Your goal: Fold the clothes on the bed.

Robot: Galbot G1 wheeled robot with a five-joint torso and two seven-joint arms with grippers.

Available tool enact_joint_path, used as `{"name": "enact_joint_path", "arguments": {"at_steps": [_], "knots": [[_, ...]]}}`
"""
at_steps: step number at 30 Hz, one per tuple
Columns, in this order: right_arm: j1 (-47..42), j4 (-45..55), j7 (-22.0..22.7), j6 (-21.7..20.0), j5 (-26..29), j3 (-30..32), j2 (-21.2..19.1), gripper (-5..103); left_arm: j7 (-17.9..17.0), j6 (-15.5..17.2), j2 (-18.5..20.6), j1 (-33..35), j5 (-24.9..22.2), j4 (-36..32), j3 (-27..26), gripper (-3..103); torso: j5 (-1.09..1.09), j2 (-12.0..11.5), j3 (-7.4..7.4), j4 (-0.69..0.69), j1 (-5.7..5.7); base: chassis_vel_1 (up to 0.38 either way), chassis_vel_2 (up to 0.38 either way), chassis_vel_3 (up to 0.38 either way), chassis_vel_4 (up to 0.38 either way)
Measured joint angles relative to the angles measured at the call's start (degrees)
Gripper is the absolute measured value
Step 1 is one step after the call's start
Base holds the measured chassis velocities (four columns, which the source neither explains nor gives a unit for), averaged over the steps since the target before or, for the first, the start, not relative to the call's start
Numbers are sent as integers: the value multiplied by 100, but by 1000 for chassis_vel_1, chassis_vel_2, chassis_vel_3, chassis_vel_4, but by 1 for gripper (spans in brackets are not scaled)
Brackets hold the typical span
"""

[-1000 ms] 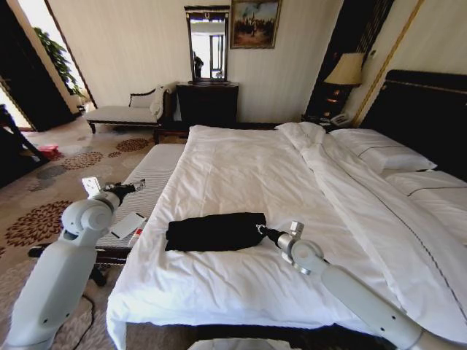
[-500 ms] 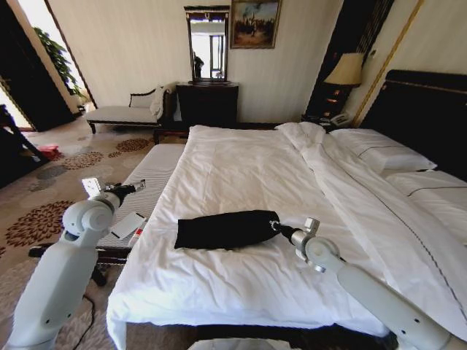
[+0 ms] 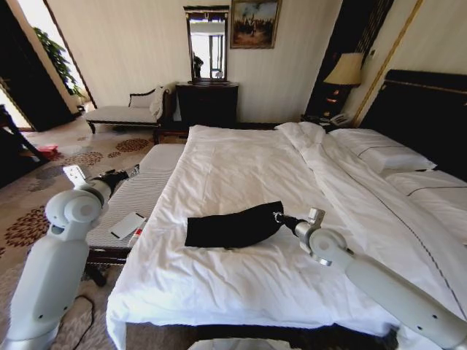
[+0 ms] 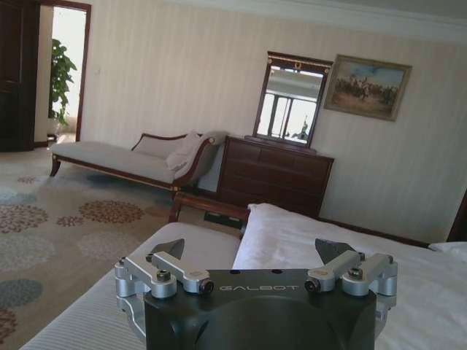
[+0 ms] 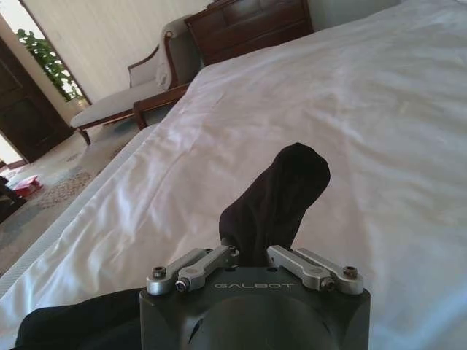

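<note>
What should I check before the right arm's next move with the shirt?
1. Right gripper grip on the T-shirt: ok, fingers shut on a raised bunch of fabric.
2. Shirt supported by the bed: ok, most of it lies on the sheet.
3. Fold neat: cannot tell, it looks bunched.
4. Left gripper out of the way: ok, open over the bench.
5. Lettering side: cannot tell.

Black T-shirt (image 3: 233, 227) on white bed (image 3: 241, 171); striped bench (image 3: 139, 193); brown-flowered beige carpet (image 3: 33, 219)
</note>
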Motion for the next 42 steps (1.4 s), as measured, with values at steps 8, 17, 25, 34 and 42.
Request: {"name": "enact_joint_path", "arguments": {"at_steps": [8, 17, 25, 34, 42], "knots": [[1049, -91, -45, -69, -374, -1175, 530, 4, -12, 0, 4, 96, -17, -212, -150, 100, -2, 0, 1, 1, 0, 0, 0, 0, 0], [1556, -38, -165, -248, -670, -2007, 1129, 4, -13, 0, 146, 175, -6, -203, -258, 100, 0, 0, 0, 0, 0, 0, 0, 0, 0], [1987, -654, -298, -198, -835, -2595, 1730, 4, -12, 0, 324, 286, -59, -186, -451, 100, -1, 0, 0, 1, 0, 0, 0, 0, 0], [2098, -999, -294, -192, -1014, -2914, 2209, 4, -12, 0, 408, 324, -82, -166, -523, 100, -1, 0, 1, 1, 0, 0, 0, 0, 0], [2084, -1409, -431, -87, -1201, -2966, 2507, 4, -13, 0, 386, 294, -67, -156, -427, 100, -1, 0, 1, 0, 0, 0, 0, 0, 0]]}}
